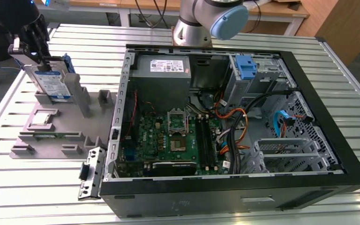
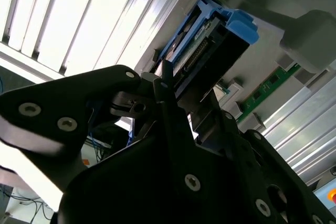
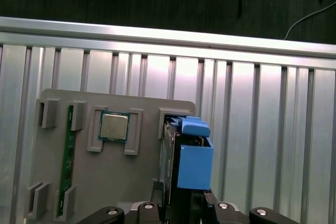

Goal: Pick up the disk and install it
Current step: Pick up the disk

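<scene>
so in the exterior view the claw (image 1: 39, 58) sits up in the upper left of the frame, right on the top end of the disk (image 1: 54, 82); it looks closed on it, one finger against each side, and the first wrist view shows the same thing, with the claw (image 3: 184, 203) pinching the edge of the disk (image 3: 195, 161); the disk stands on edge in a grey holder tray (image 1: 73, 124), label side facing the lower left of the frame, blue rails along its edges; can't say if it's lifted clear of its slot.

the holder tray lies on the slatted metal table (image 1: 42, 197), to the exterior view's left of the open computer case (image 1: 230, 187); a small square chip (image 1: 41, 118) lies flat in its own pocket on that tray, near the disk, and a green memory stick (image 3: 65, 156) sits in a slot further along; the arm (image 1: 208, 21) rises at the top centre of the frame, behind the case.

second wrist view: the disk's blue rail end (image 2: 231, 24) pokes out past the black claw (image 2: 184, 103).
</scene>
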You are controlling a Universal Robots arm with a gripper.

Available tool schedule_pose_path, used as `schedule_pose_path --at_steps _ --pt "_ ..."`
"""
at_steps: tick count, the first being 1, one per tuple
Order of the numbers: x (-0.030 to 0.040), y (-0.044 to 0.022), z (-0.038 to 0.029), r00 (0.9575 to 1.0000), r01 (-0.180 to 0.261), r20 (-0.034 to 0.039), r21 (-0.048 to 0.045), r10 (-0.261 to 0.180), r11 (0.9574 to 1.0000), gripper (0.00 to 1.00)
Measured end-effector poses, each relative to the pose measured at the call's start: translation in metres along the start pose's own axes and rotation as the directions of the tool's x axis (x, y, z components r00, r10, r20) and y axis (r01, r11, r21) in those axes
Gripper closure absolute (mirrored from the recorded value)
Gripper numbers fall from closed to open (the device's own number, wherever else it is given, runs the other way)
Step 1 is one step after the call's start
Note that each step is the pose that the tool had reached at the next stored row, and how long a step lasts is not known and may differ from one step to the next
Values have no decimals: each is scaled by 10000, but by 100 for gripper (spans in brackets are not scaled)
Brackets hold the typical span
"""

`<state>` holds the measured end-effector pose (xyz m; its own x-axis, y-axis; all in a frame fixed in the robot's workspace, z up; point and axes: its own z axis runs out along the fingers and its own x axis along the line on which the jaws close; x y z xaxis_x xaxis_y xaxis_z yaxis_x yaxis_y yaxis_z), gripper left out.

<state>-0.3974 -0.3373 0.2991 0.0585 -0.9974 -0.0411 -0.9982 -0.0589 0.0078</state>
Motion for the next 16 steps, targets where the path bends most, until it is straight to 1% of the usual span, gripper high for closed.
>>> schedule_pose_path --at_steps 16 --pt "0 0 -9 10000 0 0 -1 0 10000 64"
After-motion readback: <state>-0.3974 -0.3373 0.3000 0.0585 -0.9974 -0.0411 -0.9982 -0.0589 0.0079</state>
